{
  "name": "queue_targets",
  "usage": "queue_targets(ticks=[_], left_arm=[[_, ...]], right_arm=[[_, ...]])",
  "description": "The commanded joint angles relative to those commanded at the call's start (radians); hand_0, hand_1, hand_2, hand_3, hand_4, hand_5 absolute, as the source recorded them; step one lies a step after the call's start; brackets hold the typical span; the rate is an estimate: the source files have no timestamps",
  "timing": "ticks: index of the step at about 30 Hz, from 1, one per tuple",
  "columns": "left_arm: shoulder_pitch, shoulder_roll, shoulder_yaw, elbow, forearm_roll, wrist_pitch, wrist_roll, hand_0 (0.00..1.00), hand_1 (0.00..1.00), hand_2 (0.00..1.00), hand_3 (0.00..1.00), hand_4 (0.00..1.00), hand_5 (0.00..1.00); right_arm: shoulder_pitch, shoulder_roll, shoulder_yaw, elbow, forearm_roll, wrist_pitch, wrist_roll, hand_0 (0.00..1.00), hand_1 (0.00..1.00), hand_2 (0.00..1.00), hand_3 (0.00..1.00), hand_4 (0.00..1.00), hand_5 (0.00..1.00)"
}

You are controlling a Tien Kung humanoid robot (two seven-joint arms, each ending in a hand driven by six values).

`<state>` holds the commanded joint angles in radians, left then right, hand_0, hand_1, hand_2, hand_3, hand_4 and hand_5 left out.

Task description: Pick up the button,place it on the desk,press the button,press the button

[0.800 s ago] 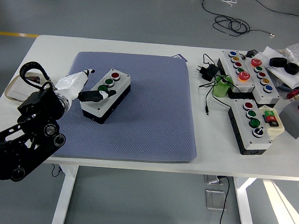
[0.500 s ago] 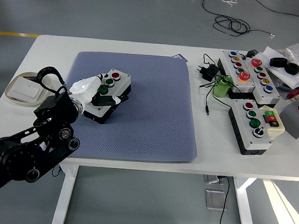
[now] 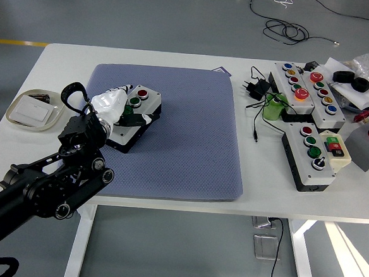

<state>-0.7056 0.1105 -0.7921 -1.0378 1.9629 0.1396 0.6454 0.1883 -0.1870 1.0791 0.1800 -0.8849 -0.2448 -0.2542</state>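
Note:
The button box (image 3: 143, 108) is white-topped with a black base, and a red button (image 3: 142, 93) and a green button (image 3: 135, 101) show on its top. It rests on the blue-grey mat (image 3: 190, 145), left of the mat's middle. My left hand (image 3: 112, 107), white with black parts, lies over the box's near-left end. Its fingers are open along the box's left side, with the black thumb (image 3: 134, 118) across the top. A lower green button shows between the thumb and the fingers. My right arm is out of view.
A shallow white dish (image 3: 33, 109) with a card sits at the table's left edge, close to my left arm. At the right are three more large button boxes (image 3: 301, 88) (image 3: 311, 157), a small yellowish one, a black adapter (image 3: 258, 88) with cable, a green object (image 3: 274, 108) and a grey block (image 3: 366, 149).
My left arm has swung in to the right and forward. The hand moved from beside the box's left end to on top of it, staying open. The box has stayed in place.

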Motion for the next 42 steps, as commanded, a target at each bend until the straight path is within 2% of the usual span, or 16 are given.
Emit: queue_targets(ticks=[11,13,14,19,20,23,25,26,31,32,37,38,42], left_arm=[[-0.022,-0.037,0.000,0.108,0.043,-0.005,0.000,0.820,0.998,0.998,0.998,0.998,0.734],[-0.028,-0.044,0.008,0.128,0.051,-0.006,0.000,0.820,0.998,0.998,0.998,0.998,0.734],[-0.029,-0.045,0.009,0.133,0.053,-0.006,0.000,0.808,0.998,0.998,0.998,0.998,0.694],[-0.044,-0.056,0.030,0.180,0.059,-0.013,0.000,0.808,0.998,0.998,0.998,0.998,0.694],[-0.047,-0.058,0.033,0.189,0.064,-0.013,0.000,0.776,0.975,0.998,0.998,0.994,0.579],[-0.050,-0.061,0.039,0.202,0.080,-0.017,0.000,0.776,0.975,0.998,0.998,0.994,0.579],[-0.052,-0.062,0.041,0.207,0.105,-0.025,0.000,0.776,0.975,0.998,0.998,0.994,0.579],[-0.053,-0.062,0.040,0.206,0.119,-0.036,0.000,0.685,0.888,0.998,0.998,0.949,0.469],[-0.062,-0.061,0.040,0.203,0.149,-0.095,0.000,0.685,0.888,0.998,0.998,0.949,0.469],[-0.064,-0.061,0.040,0.202,0.156,-0.103,0.000,0.526,0.698,0.854,0.998,0.834,0.241],[-0.073,-0.054,0.042,0.198,0.171,-0.153,0.000,0.526,0.698,0.854,0.998,0.834,0.241],[-0.074,-0.053,0.042,0.197,0.177,-0.161,0.000,0.504,0.538,0.648,0.944,0.797,0.172],[-0.078,-0.048,0.045,0.196,0.181,-0.179,0.000,0.504,0.538,0.648,0.944,0.797,0.172]], right_arm=[[-0.007,-0.001,0.001,0.000,-0.004,0.000,-0.002,0.787,0.797,0.817,0.751,0.412,0.479],[-0.008,0.000,0.001,0.000,-0.006,-0.001,-0.002,0.787,0.797,0.817,0.751,0.412,0.479],[-0.008,0.000,0.001,0.000,-0.006,-0.001,-0.002,0.787,0.797,0.817,0.751,0.412,0.479],[-0.011,-0.001,0.002,0.000,-0.011,0.001,-0.003,0.787,0.797,0.817,0.751,0.412,0.479],[-0.012,-0.001,0.003,0.000,-0.012,0.001,-0.003,0.787,0.797,0.817,0.751,0.412,0.479],[-0.014,-0.002,0.002,0.000,-0.013,0.001,-0.002,0.787,0.797,0.817,0.751,0.412,0.479],[-0.014,-0.002,0.004,0.000,-0.014,0.001,-0.002,0.787,0.797,0.817,0.751,0.412,0.479],[-0.014,-0.002,0.005,0.000,-0.015,0.001,-0.002,0.787,0.797,0.817,0.751,0.412,0.479],[-0.011,-0.004,0.011,0.000,-0.019,0.001,-0.002,0.787,0.797,0.817,0.751,0.412,0.479],[-0.011,-0.004,0.011,0.000,-0.018,0.000,-0.002,0.787,0.797,0.817,0.751,0.412,0.479],[-0.007,-0.005,0.016,0.000,-0.019,-0.001,-0.001,0.787,0.797,0.817,0.751,0.412,0.479],[-0.007,-0.005,0.017,0.000,-0.019,-0.001,-0.001,0.787,0.797,0.817,0.751,0.412,0.479],[-0.006,-0.006,0.018,0.000,-0.020,-0.001,-0.002,0.787,0.797,0.817,0.751,0.412,0.479]])
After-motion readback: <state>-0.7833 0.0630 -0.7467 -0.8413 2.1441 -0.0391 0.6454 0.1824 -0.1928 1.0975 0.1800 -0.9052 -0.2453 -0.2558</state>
